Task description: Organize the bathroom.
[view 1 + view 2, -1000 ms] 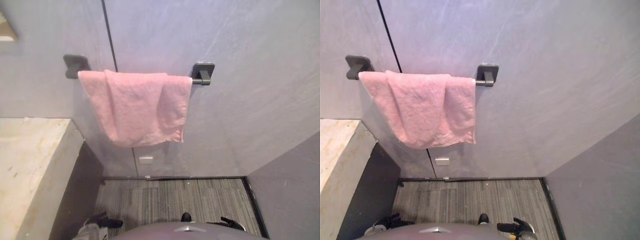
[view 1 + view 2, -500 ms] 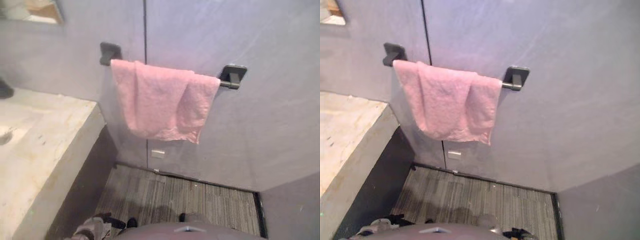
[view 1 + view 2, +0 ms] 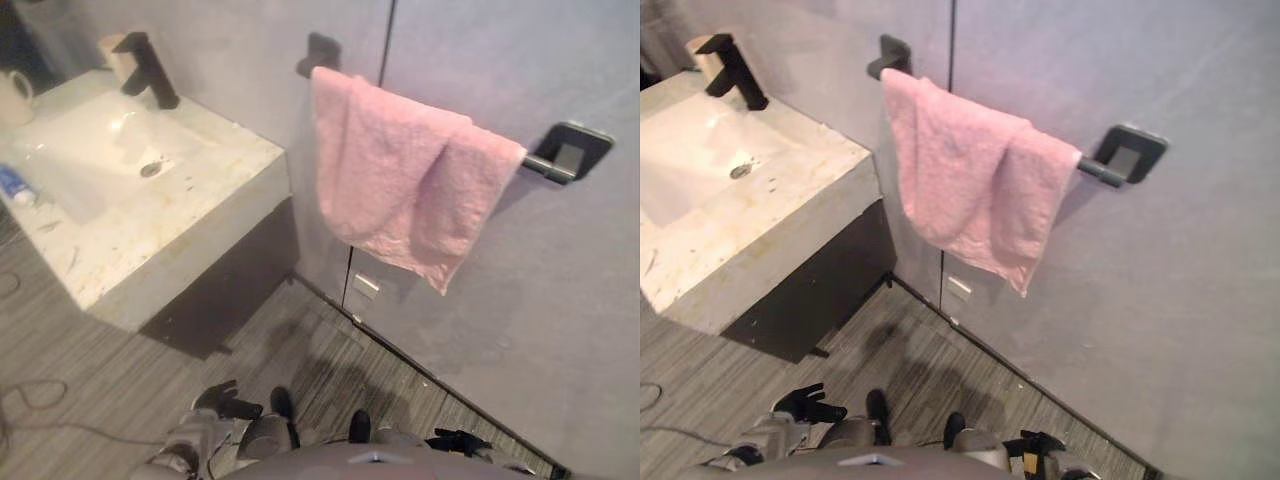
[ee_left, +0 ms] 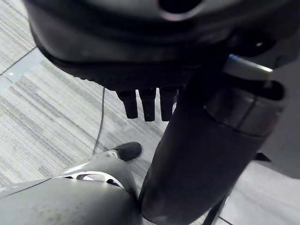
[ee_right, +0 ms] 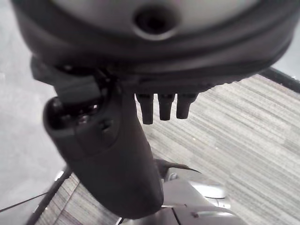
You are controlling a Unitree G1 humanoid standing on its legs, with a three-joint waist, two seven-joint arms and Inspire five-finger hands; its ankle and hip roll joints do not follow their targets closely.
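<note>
Pink towel (image 3: pixel 400 180) hangs bunched on the wall bar (image 3: pixel 1110 168), well above and ahead of both hands; left robot hand (image 3: pixel 222 402) and right robot hand (image 3: pixel 1040 446) low, fingers straight, holding nothing; we judge towel hung, bench (image 3: pixel 190 215) clutter like the blue tube (image 3: pixel 14 186) left.

Soft even light, blurred wrist views

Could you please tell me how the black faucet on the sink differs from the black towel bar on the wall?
The black faucet stands upright on the pale stone sink; the black towel bar runs sideways along the grey wall. The faucet is bare, while the bar is draped with a pink towel. Both are dark, matte fixtures.
</note>
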